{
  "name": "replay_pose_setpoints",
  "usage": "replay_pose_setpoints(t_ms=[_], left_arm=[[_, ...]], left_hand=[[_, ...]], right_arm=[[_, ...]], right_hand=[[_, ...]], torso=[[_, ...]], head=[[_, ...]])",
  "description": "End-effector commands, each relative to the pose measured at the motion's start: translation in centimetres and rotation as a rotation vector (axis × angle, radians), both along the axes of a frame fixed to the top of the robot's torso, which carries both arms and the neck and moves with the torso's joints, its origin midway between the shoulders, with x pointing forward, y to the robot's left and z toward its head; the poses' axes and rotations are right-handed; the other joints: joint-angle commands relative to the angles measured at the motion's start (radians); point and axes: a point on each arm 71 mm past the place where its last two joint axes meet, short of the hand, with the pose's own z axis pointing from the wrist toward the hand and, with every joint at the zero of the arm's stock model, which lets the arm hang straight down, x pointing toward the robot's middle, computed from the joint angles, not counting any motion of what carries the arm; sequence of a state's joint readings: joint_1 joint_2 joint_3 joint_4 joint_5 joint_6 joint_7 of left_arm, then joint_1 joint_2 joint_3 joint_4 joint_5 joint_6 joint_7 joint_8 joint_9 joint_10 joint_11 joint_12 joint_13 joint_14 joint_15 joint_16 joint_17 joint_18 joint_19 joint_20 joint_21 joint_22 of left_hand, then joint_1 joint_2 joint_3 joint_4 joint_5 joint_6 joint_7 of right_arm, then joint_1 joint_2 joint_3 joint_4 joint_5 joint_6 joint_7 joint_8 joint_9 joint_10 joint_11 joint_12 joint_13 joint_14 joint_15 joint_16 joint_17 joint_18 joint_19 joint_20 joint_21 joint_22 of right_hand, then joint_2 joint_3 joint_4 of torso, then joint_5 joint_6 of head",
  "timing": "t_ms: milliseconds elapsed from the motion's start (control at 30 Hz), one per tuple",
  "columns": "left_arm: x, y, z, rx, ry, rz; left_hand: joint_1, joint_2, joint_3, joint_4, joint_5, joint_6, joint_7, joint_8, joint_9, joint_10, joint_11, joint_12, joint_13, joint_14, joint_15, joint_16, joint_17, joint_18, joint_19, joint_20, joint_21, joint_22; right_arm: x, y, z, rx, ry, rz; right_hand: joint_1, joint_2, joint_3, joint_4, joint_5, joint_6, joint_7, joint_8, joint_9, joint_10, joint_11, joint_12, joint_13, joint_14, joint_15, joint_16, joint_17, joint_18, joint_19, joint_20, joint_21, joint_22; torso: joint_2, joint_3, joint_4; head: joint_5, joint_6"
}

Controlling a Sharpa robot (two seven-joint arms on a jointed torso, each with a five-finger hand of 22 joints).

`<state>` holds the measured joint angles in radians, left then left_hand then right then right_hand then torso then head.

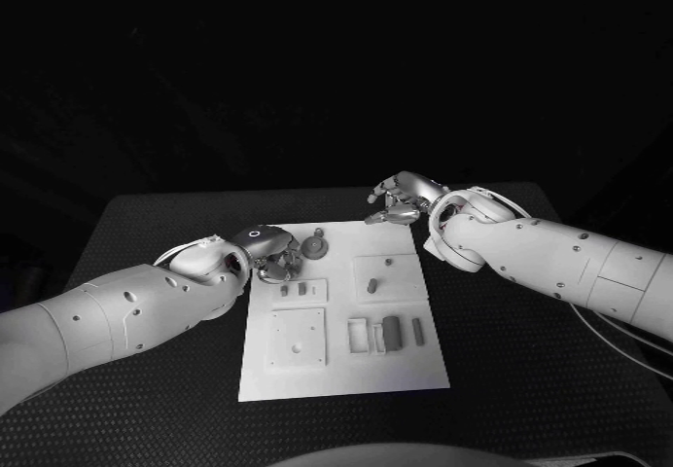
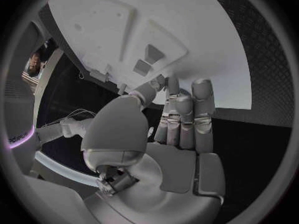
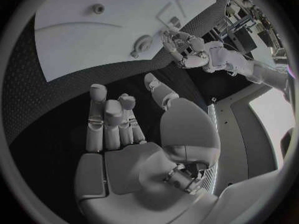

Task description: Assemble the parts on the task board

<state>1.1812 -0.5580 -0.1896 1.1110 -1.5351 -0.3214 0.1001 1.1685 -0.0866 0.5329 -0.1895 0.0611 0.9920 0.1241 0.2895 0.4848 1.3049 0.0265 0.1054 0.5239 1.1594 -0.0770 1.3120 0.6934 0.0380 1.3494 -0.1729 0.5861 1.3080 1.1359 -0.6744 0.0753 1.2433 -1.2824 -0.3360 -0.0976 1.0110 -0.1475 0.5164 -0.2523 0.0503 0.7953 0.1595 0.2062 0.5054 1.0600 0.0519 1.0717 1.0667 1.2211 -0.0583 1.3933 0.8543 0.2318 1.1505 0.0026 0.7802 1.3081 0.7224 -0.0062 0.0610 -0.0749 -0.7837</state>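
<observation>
Left hand [image 2: 181, 129] empty, fingers together, near task board [image 2: 206, 59]

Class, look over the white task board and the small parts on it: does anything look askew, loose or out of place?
One thing stands out: a round grey disc-shaped part lies loose near the far left corner of the white task board, outside the raised square fixtures, beside the left hand. Most other grey parts sit within their fixtures. The right hand holds nothing.

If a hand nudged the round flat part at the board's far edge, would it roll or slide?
The round part lies flat on the task board, so it would probably slide, not roll. It looks small and rigid, likely light.
</observation>
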Motion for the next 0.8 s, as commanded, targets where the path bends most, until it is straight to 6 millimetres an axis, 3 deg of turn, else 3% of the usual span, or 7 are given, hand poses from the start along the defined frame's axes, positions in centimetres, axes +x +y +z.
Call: replay_pose_setpoints(t_ms=[33, 200, 800], left_arm=[[-0.07, -0.19, -0.03, -0.002, 0.011, -0.005], [-0.06, -0.14, -0.02, -0.001, 0.01, 0.0], [-0.01, -0.17, -0.16, 0.008, 0.024, 0.002]], left_hand=[[0.003, 0.009, 0.009, 0.002, 0.0, 0.012, 0.001, 0.008, 0.001, 0.01, 0.0, 0.004, 0.004, 0.004, -0.008, 0.006, 0.002, 0.098, -0.001, -0.008, 0.009, 0.024], [0.024, -0.006, 0.018, -0.016, -0.001, 0.027, -0.005, 0.016, 0.004, 0.018, -0.005, 0.007, 0.016, 0.006, -0.012, 0.009, 0.008, 0.098, 0.0, -0.011, 0.019, 0.024], [0.045, 0.003, 0.036, -0.037, 0.0, 0.054, -0.015, 0.03, 0.013, 0.032, -0.012, 0.01, 0.033, 0.013, -0.019, 0.015, 0.018, 0.096, 0.002, -0.017, 0.035, 0.023]], right_arm=[[-0.02, 0.07, -0.17, -0.007, 0.017, 0.004], [0.01, 0.01, -0.31, -0.014, 0.032, -0.002], [0.02, -0.04, -0.36, -0.016, 0.036, -0.005]], right_hand=[[-0.005, 0.002, -0.002, 0.006, -0.002, 0.001, 0.007, 0.006, -0.001, -0.007, 0.0, 0.006, -0.001, -0.005, 0.0, -0.003, -0.001, 0.03, -0.002, -0.006, -0.006, 0.017], [-0.006, 0.003, -0.002, 0.007, -0.002, 0.0, 0.007, 0.006, -0.002, -0.007, 0.0, 0.006, -0.001, -0.005, 0.0, -0.003, -0.001, 0.03, -0.002, -0.006, -0.006, 0.017], [-0.006, 0.006, -0.002, 0.007, -0.002, -0.002, 0.007, 0.005, -0.002, -0.009, 0.0, 0.006, -0.002, -0.006, 0.0, -0.004, -0.002, 0.03, -0.003, -0.006, -0.007, 0.017]], torso=[[0.0, 0.0003, 0.0], [0.0, 0.0004, 0.0005], [0.0, 0.0, 0.0003]], head=[[0.0, 0.0], [0.0, -0.002], [0.002, 0.001]])
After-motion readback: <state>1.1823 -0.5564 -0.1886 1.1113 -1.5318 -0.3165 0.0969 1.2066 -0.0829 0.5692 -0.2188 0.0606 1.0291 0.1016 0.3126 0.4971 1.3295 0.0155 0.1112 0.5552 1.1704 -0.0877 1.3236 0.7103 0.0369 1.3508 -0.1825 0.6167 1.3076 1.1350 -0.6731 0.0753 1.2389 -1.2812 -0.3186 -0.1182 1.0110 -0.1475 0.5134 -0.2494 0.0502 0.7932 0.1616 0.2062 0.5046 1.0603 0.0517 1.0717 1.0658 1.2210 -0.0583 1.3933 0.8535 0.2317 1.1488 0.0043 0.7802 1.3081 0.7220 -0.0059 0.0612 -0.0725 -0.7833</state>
